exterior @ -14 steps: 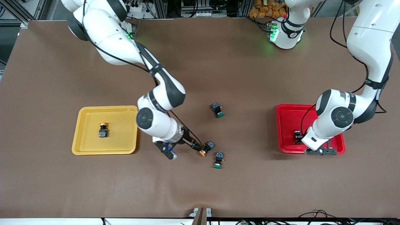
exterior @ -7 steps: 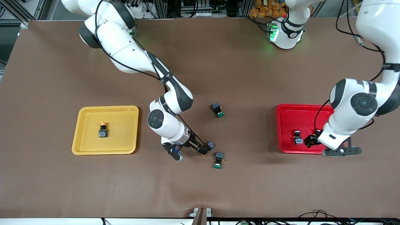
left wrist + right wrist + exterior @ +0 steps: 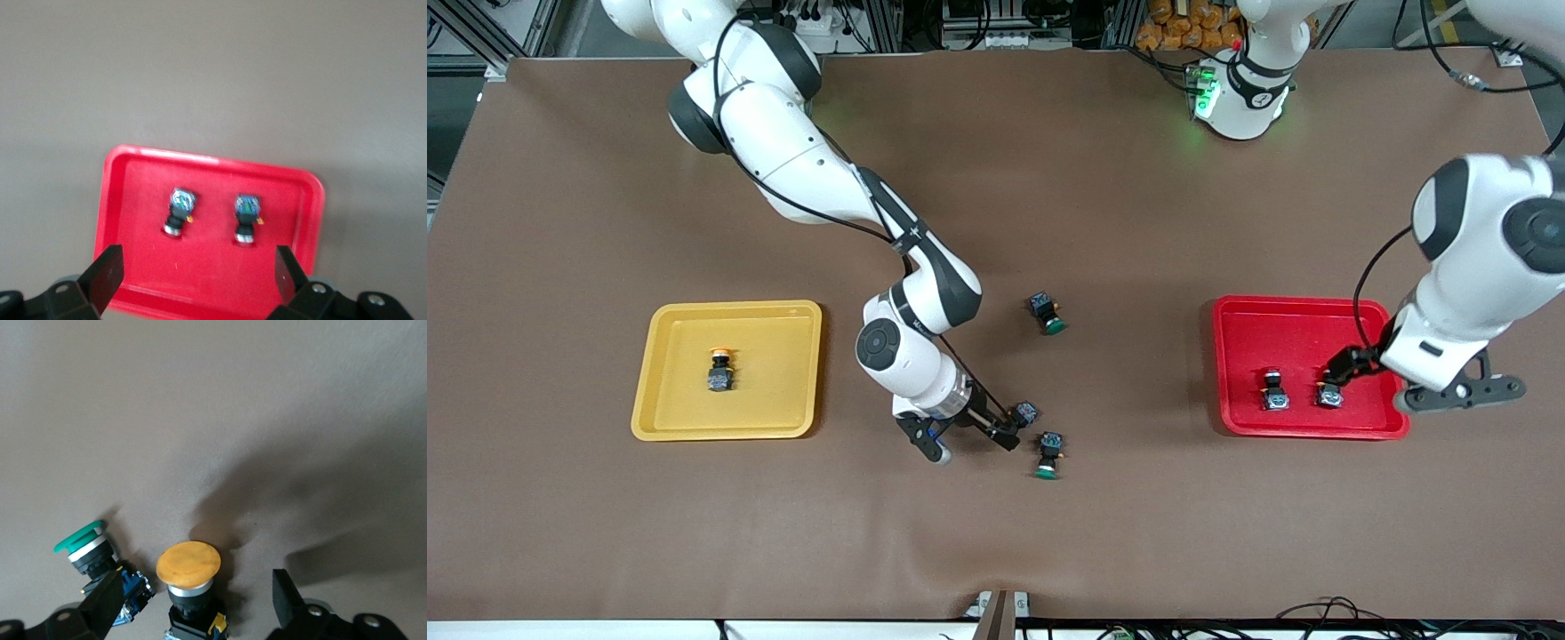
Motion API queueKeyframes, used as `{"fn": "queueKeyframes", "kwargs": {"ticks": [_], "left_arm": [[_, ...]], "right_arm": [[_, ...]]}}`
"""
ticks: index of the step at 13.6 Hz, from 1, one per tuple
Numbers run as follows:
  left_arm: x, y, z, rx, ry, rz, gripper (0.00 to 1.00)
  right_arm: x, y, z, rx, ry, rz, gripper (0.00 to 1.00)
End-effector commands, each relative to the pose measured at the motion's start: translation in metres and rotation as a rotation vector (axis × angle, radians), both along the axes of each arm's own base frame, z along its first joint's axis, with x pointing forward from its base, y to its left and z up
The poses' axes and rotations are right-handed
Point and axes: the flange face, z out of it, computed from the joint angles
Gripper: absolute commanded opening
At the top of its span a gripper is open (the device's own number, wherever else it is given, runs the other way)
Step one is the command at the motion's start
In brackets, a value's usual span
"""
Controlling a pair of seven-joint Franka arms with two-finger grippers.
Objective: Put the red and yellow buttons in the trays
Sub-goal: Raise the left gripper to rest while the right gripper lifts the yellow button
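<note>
right gripper [image 3: 1009, 433] hovering wide open astride last yellow-capped button [image 3: 188, 568] lying on table between trays; button looking light, rigid, cap slick, gripping black body seeming best. left gripper [image 3: 1338, 373] wide open, empty, over red tray [image 3: 1303, 311] holding two buttons [image 3: 180, 211].

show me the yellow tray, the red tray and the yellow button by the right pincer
yellow tray [image 3: 660, 373]: front view, bare floor.
red tray [image 3: 1303, 308]: front view, rim nearest the bases.
yellow button [image 3: 188, 564]: right wrist view, its cap.
</note>
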Motion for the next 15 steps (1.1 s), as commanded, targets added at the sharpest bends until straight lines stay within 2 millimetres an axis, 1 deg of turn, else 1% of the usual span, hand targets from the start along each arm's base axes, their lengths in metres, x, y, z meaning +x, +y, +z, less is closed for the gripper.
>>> {"fn": "queueKeyframes", "kwargs": {"ticks": [1,2,3,4,5,7,8,9,10,11,12,13,15], "left_arm": [[-0.031,-0.018,0.045,-0.005,0.028,-0.004,1.0],[-0.041,-0.022,0.059,-0.011,0.043,-0.014,1.0],[-0.051,-0.021,0.075,-0.026,0.053,-0.024,1.0],[-0.06,-0.022,0.09,-0.042,0.057,-0.04,1.0],[-0.071,-0.022,0.104,-0.044,0.065,-0.048,1.0],[-0.089,-0.018,0.134,-0.057,0.049,-0.064,1.0],[-0.098,-0.015,0.149,-0.073,0.042,-0.084,1.0],[-0.107,-0.008,0.16,-0.076,0.041,-0.099,1.0],[-0.116,0.003,0.172,-0.08,0.04,-0.115,1.0],[-0.122,0.014,0.181,-0.082,0.037,-0.134,1.0],[-0.125,0.023,0.192,-0.085,0.018,-0.144,1.0],[-0.126,0.031,0.201,-0.102,0.008,-0.135,1.0],[-0.121,0.032,0.22,-0.125,-0.029,-0.127,1.0]], "right_arm": [[-0.002,0.016,-0.011,0.011,-0.01,-0.016,0.84],[-0.002,0.016,-0.013,-0.006,-0.021,-0.012,0.6],[-0.004,0.018,-0.013,-0.013,-0.024,-0.011,0.43],[-0.004,0.018,-0.014,-0.019,-0.028,-0.007,0.17],[-0.001,0.014,-0.013,-0.037,-0.032,0.003,0.0],[0.003,0.008,-0.002,-0.063,-0.009,0.027,0.0],[0.005,0.002,0.007,-0.078,0.02,0.041,0.0],[0.007,-0.001,0.021,-0.081,0.033,0.064,0.0],[0.013,-0.013,0.03,-0.091,0.069,0.075,0.0],[0.022,-0.034,0.036,-0.097,0.113,0.072,0.0],[0.029,-0.045,0.055,-0.084,0.132,0.08,0.0],[0.036,-0.063,0.065,-0.071,0.164,0.093,0.0],[0.048,-0.098,0.086,-0.043,0.199,0.148,0.0]]}}
